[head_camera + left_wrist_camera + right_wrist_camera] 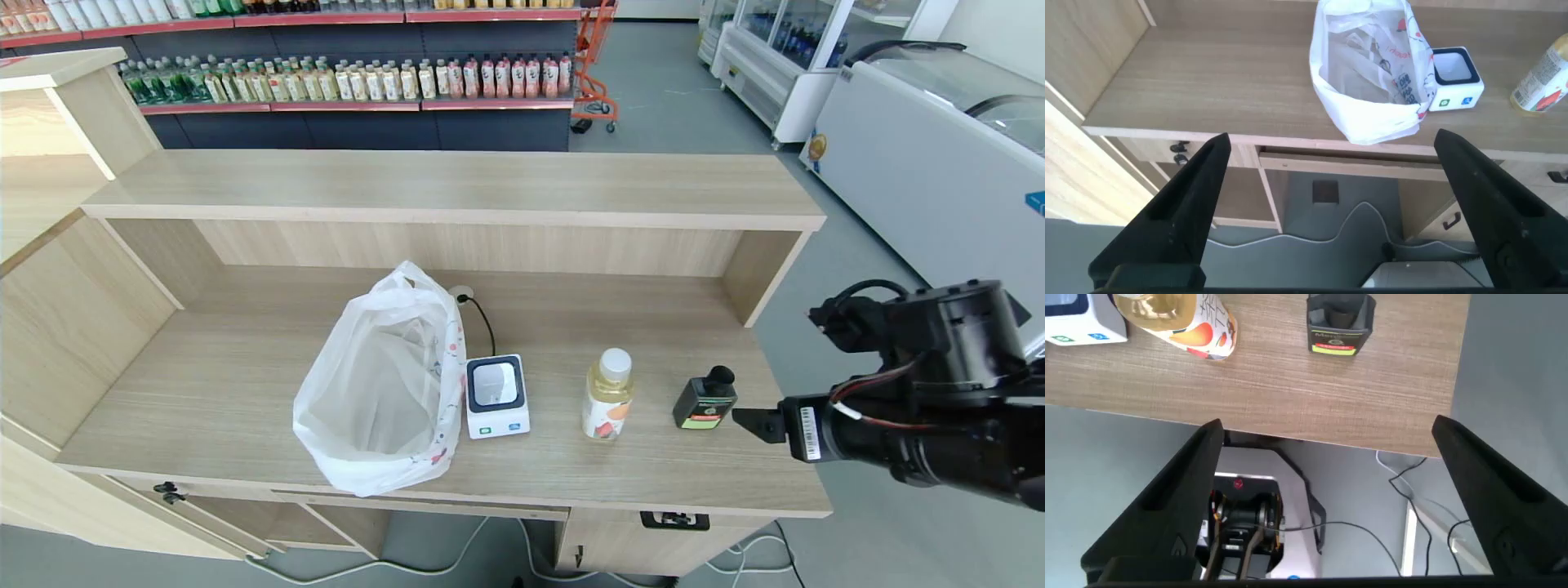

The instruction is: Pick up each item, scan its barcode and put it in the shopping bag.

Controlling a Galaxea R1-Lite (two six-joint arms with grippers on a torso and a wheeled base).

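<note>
A white plastic shopping bag stands open on the wooden counter. Right of it sits a small white barcode scanner. Further right stand a clear bottle of yellow drink with a white cap and a small dark bottle with a green and red label. My right gripper is open, off the counter's front right corner, with the dark bottle and the drink bottle beyond it. My left gripper is open in front of the counter's edge, facing the bag and scanner.
A raised shelf runs along the counter's back, with side walls at both ends. The scanner's black cable leads to a hole behind the bag. Shelves of drinks and chest freezers stand beyond.
</note>
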